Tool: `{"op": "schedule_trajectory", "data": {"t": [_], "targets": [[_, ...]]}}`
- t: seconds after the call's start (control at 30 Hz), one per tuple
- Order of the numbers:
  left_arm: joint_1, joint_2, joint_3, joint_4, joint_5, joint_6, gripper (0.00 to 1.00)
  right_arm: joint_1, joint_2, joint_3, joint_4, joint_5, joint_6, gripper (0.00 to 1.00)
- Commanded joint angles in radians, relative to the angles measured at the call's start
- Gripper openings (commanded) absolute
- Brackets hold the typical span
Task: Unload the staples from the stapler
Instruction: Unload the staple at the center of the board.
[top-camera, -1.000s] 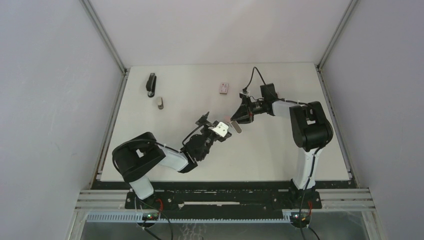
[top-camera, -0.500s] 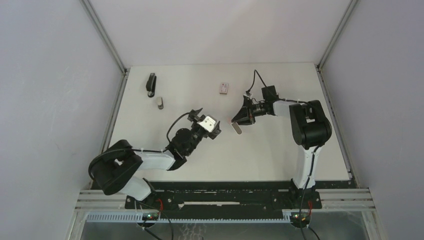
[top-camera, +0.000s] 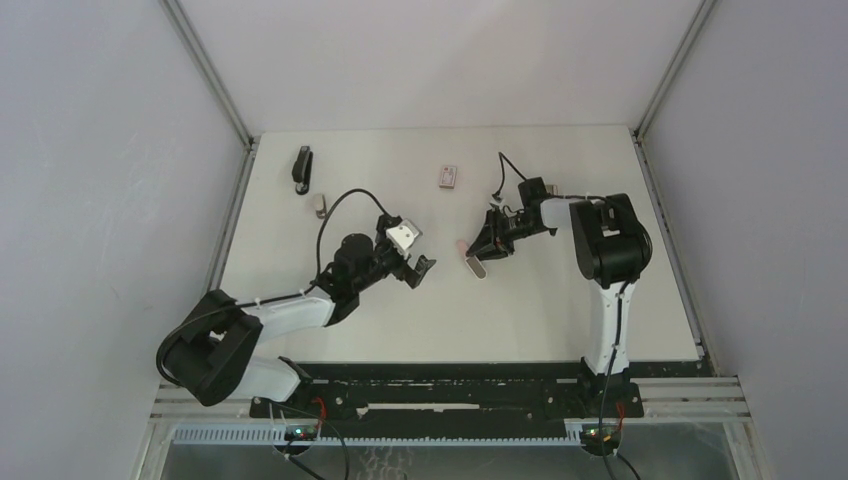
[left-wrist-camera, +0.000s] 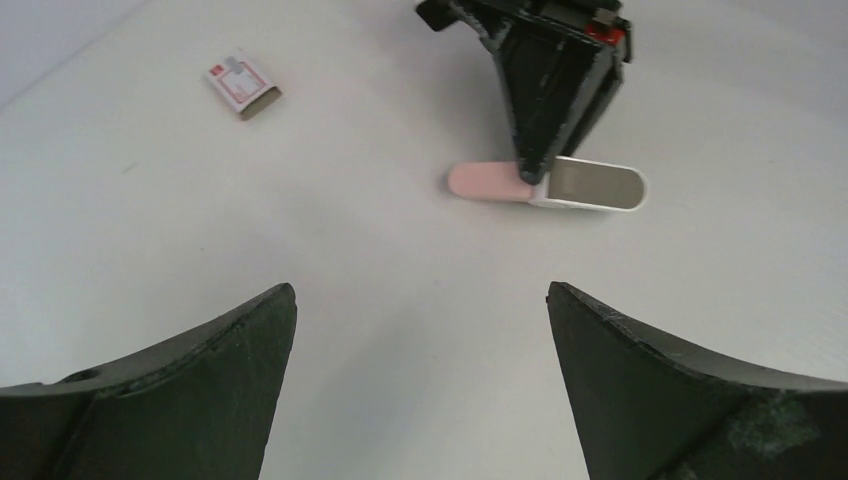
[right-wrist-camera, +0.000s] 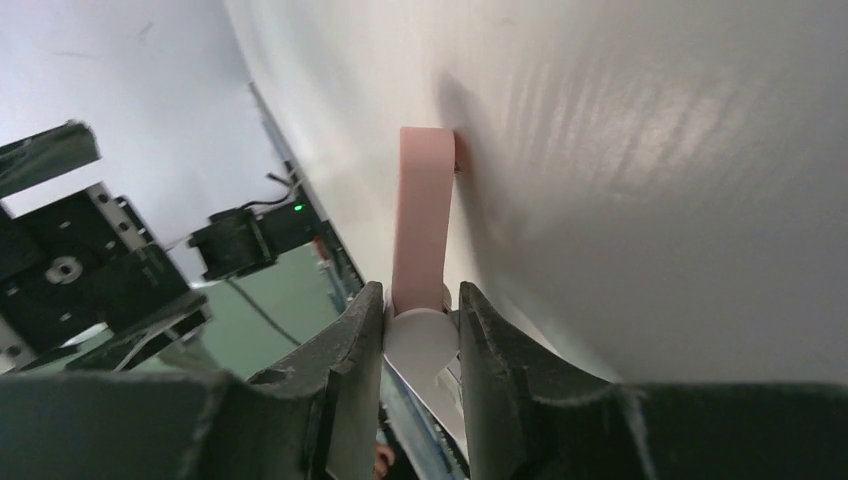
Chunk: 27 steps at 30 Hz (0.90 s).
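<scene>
My right gripper (right-wrist-camera: 420, 300) pinches a small pink-and-white piece (right-wrist-camera: 423, 200). Its two matt black jaws, faintly ridged like printed plastic, press the rounded white middle from both sides. A smooth, flat pink strip runs on from the grip, and its end touches the white table (top-camera: 520, 320). Seen from my left wrist, the other end of the piece carries a dull silvery plate with a rounded tip.

My left gripper (left-wrist-camera: 420, 300) holds nothing. Its broad, wedge-shaped black jaws are spread wide, and it hovers near that piece without touching it.

Farther out, a flat pink-and-white box (top-camera: 449, 176) lies on the matt tabletop beyond my right gripper. The stapler (top-camera: 302, 168), slim, long and black, lies near the far left corner, well apart from both grippers. A small grey lump (top-camera: 320, 206) sits just beside it, too small for me to tell what it is.
</scene>
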Motion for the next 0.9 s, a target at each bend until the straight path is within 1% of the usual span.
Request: {"op": "schedule_trajectory", "data": {"t": [0.0, 0.07, 0.1, 0.2, 0.37, 0.43, 0.5, 0.57, 0.67, 0.73, 0.87], "targets": [[0.001, -0.010, 0.072, -0.052, 0.131, -0.045, 1.00, 0.012, -0.070, 0.036, -0.081, 0.204, -0.118, 0.29], [0.001, -0.012, 0.064, -0.053, 0.171, -0.030, 1.00, 0.025, -0.068, 0.055, -0.126, 0.286, -0.157, 0.34], [0.002, -0.015, 0.061, -0.060, 0.197, -0.018, 1.00, 0.031, -0.069, 0.066, -0.141, 0.304, -0.173, 0.37], [0.010, -0.005, 0.079, -0.128, 0.284, -0.003, 1.00, 0.053, -0.081, 0.082, -0.153, 0.285, -0.183, 0.40], [0.050, 0.064, 0.175, -0.290, 0.443, -0.026, 1.00, 0.114, -0.124, 0.098, -0.169, 0.339, -0.231, 0.46], [0.064, 0.074, 0.181, -0.286, 0.442, -0.041, 1.00, 0.137, -0.145, 0.106, -0.179, 0.369, -0.251, 0.49], [0.068, 0.075, 0.178, -0.279, 0.428, -0.046, 1.00, 0.165, -0.174, 0.111, -0.187, 0.431, -0.286, 0.51], [0.071, 0.074, 0.178, -0.278, 0.419, -0.050, 1.00, 0.197, -0.207, 0.111, -0.186, 0.502, -0.320, 0.52], [0.073, 0.074, 0.175, -0.274, 0.416, -0.054, 1.00, 0.224, -0.253, 0.108, -0.178, 0.558, -0.350, 0.53], [0.073, 0.078, 0.174, -0.270, 0.408, -0.054, 1.00, 0.234, -0.281, 0.105, -0.170, 0.569, -0.362, 0.53], [0.075, 0.086, 0.175, -0.272, 0.404, -0.053, 1.00, 0.242, -0.319, 0.103, -0.174, 0.518, -0.377, 0.53]]}}
